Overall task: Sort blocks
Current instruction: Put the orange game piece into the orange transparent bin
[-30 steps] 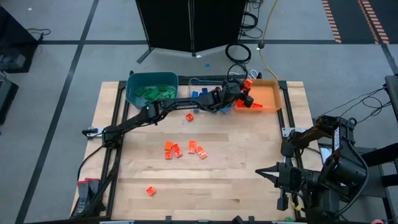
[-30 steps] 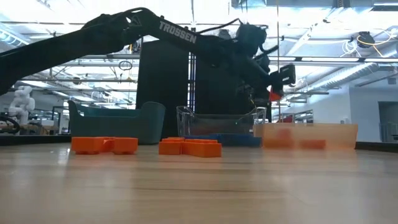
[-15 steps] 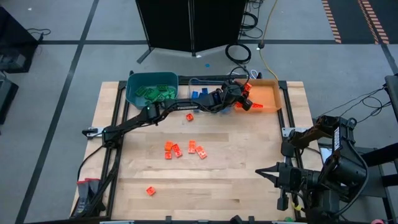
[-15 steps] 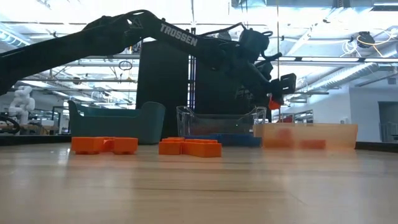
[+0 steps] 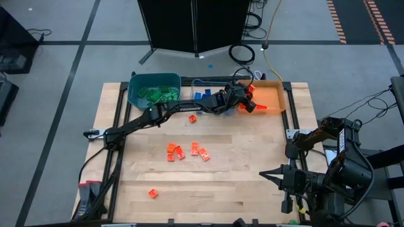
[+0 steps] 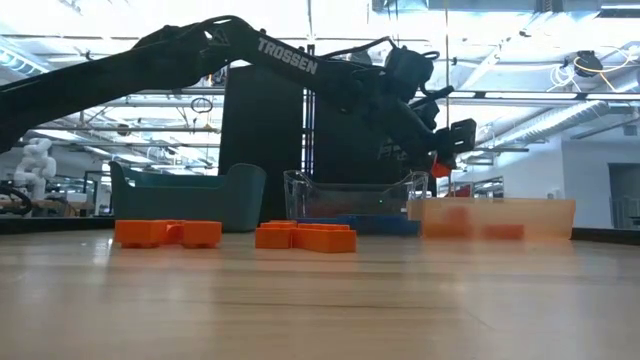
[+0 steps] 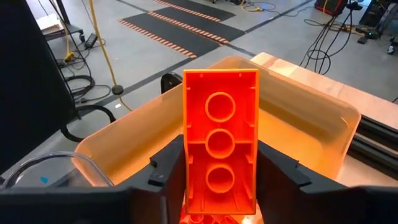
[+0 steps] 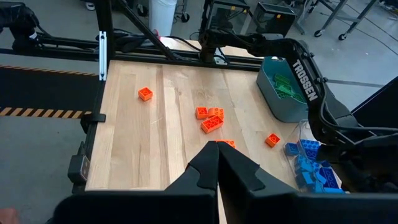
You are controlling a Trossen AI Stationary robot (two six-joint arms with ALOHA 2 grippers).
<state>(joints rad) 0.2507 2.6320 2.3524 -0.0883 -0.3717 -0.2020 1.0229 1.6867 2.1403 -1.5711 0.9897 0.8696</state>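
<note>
Blocks (image 5: 187,151) in orange-red lie loose on the wooden table (image 5: 240,164), seen from above, and the left gripper (image 5: 248,101) has moved a little lower over the orange bin (image 5: 273,94) than a second ago. From table height, it hangs lower too. In the left wrist view, its fingers (image 7: 280,168) have one orange-red block (image 7: 220,140) between them. The right gripper (image 8: 217,163) waits at the table's edge, fingers pressed together.

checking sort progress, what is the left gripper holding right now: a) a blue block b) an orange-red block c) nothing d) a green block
b: the left gripper is starting to open around an orange-red block, held at the near edge of the orange bin; the left wrist view shows the brick's hollow underside between the fingers.
</note>
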